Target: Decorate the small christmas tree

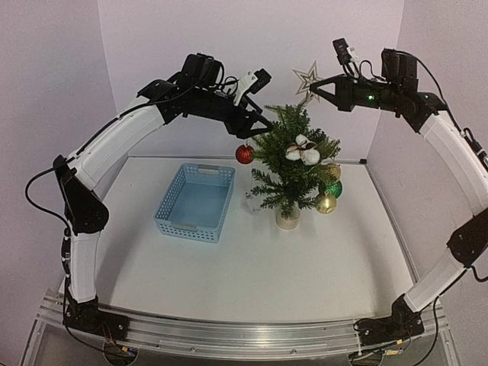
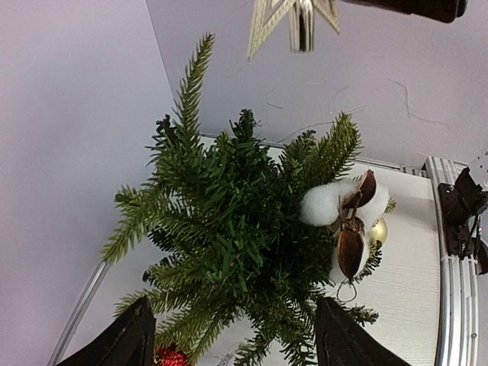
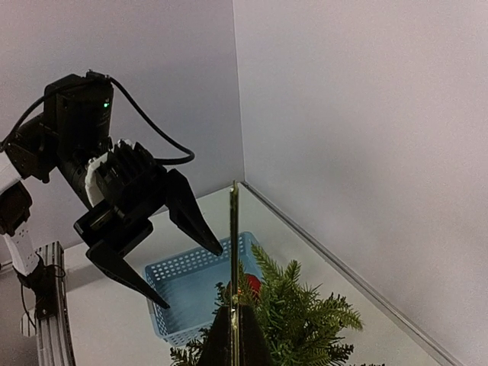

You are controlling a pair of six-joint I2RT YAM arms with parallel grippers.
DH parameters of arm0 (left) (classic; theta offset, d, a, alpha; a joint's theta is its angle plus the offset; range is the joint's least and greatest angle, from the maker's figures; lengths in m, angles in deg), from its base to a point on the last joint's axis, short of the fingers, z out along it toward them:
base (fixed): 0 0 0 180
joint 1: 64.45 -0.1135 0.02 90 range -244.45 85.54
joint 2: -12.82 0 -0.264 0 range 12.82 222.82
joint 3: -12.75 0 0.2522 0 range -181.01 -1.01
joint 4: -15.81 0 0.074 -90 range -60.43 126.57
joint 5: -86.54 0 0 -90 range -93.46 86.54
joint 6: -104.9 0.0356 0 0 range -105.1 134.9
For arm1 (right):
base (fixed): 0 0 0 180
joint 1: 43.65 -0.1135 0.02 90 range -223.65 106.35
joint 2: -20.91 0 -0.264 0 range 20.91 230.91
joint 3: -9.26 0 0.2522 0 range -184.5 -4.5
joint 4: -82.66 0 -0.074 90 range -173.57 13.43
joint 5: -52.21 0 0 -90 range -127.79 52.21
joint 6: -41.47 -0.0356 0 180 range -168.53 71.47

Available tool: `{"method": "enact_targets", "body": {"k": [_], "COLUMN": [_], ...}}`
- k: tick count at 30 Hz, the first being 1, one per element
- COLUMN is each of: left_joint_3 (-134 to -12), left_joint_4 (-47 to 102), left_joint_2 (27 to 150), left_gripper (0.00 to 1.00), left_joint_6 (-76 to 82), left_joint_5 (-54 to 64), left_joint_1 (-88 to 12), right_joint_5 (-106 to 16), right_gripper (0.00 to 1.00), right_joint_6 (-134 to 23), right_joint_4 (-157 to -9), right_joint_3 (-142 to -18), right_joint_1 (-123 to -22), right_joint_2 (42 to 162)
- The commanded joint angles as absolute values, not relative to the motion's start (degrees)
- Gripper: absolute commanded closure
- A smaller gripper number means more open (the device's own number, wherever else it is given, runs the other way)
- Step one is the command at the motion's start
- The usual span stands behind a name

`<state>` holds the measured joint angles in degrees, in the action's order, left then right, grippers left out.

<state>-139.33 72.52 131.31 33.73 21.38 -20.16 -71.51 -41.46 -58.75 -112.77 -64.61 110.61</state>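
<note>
At frame left, basket [image 1: 196, 202]: pale blue, sitting on the worktop [image 1: 252, 259], no part in this step.
red bauble [image 1: 244, 154]: hung on the tree's left side, just below the left arm.
left fingers [image 2: 126, 339]: spread wide, holding nothing, aimed at the upper branches from the upper left; cannot tell whether touching the needles.
small christmas tree [image 1: 284, 136]: upright at centre frame, just right of the basket, with cotton bolls [image 1: 303, 150] near the crown.
star [image 2: 300, 23]: pale gold, above the treetop and slightly right, clear of the needles, not yet seated.
right fingers [image 1: 328, 84]: closed on the star, reaching in from the upper right.
green bauble [image 1: 333, 188]: low on the tree's right side, among gold ones.
step in hand: most likely topping the tree with the star.
doing it well: centre the star's silvery stem over the top sprig, keep it vertical, lower slowly along the trunk line. Steady the upper trunk lightly with the left fingers. Let go only once seated, and keep off the cotton bolls.
</note>
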Motion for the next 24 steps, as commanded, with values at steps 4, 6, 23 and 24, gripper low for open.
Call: {"method": "enact_targets", "body": {"k": [4,6,23,24], "left_joint_3": [-146.4,-147.1,-146.8,-146.7], "left_joint_4": [67.7,67.2,66.4,66.3], "left_joint_2": [137.0,137.6,139.0,139.1], "left_gripper": [0.33,0.35,0.7,0.71], "left_joint_6": [30.6,30.0,28.3,28.2], "left_joint_5": [24.8,24.9,27.0,27.0], "left_joint_1": [-20.3,-20.3,-20.2,-20.2], "right_joint_5": [-73.5,-73.0,-68.4,-68.3], "right_gripper": [1.0,1.0,1.0,1.0], "right_joint_6": [-38.1,-38.0,-34.5,-34.5], "right_joint_4": [-60.7,-61.5,-62.1,-62.2], "right_joint_3": [-111.4,-111.7,-109.4,-109.3], "right_joint_1": [-64.4,-64.4,-64.5,-64.5], "right_joint_2": [110.5,110.5,111.4,111.5]}}
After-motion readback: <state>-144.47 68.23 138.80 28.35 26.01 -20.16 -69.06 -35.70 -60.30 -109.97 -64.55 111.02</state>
